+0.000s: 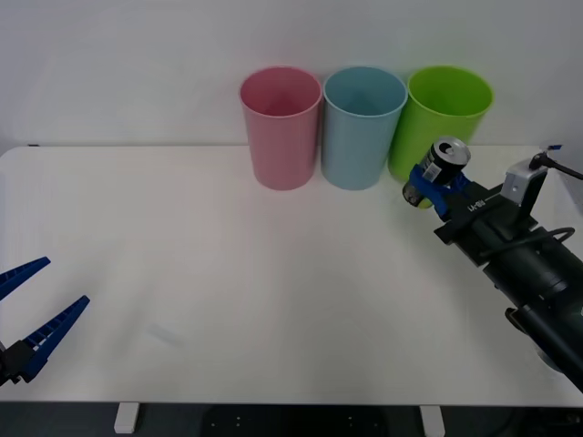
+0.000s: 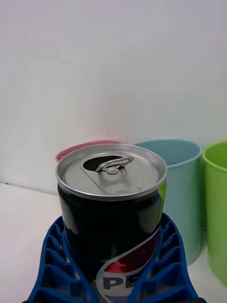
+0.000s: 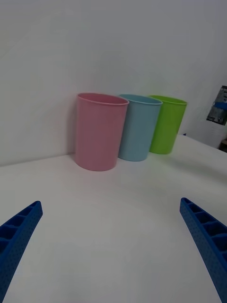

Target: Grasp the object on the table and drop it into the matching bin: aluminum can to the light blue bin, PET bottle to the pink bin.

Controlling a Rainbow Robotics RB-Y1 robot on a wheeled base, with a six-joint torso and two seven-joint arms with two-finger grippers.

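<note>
Three tapered bins stand in a row at the far edge of the wide white table [image 1: 228, 273], the pink bin [image 1: 281, 127] to the left, the light blue bin [image 1: 363, 126] in the middle and a lime green bin [image 1: 442, 118] to the right, as the robot's right arm reaches in from the right side with its load. Smaller than any of them, the aluminum can [image 1: 439, 171] rides clear of the tabletop in the right gripper [image 1: 435, 185], in front of the green bin in the front view and just to the right of the light blue one. From the right wrist, the can [image 2: 111, 208] stands upright, its long axis vertical and its silver pull-tab top facing up, with the blue ribbed fingers [image 2: 56, 265] pinching its dark body from both sides. The light blue bin's rim [image 2: 165, 149] shows past the can in that view and a little off to its side, so the coming move looks to be a short carry leftward and over that rim before release. Far off at the near left corner, the left gripper [image 1: 32, 314] waits with its fingers spread wide, holding nothing, well apart from the bins.
</note>
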